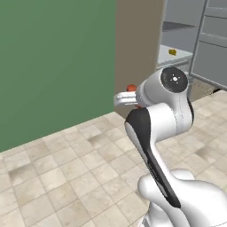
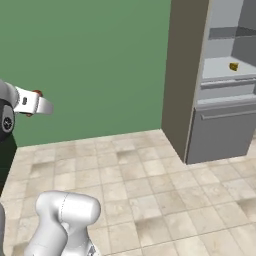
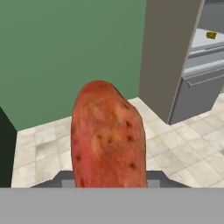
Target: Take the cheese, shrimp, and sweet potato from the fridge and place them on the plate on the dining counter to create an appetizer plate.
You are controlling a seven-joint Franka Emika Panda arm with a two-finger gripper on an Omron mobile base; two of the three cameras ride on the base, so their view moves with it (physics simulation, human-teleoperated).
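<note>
A reddish-orange sweet potato (image 3: 107,135) stands upright between my fingers, and my gripper (image 3: 109,177) is shut on it. From the right base camera the gripper (image 1: 128,95) (image 2: 35,102) hangs in front of the green wall, well left of the fridge, with the sweet potato (image 1: 131,88) (image 2: 37,93) peeking out as a red spot. The fridge (image 2: 220,130) (image 3: 197,87) (image 1: 177,40) stands open. A small yellow cheese (image 2: 233,66) (image 1: 172,52) (image 3: 211,35) wedge lies on one of its shelves. The shrimp, the plate and the dining counter are out of view.
The open fridge door (image 1: 208,44) swings out at the right. A tan side panel (image 2: 182,75) faces me. A green wall (image 2: 90,60) stands behind the gripper, and beige floor tiles (image 2: 150,190) spread between me and the fridge.
</note>
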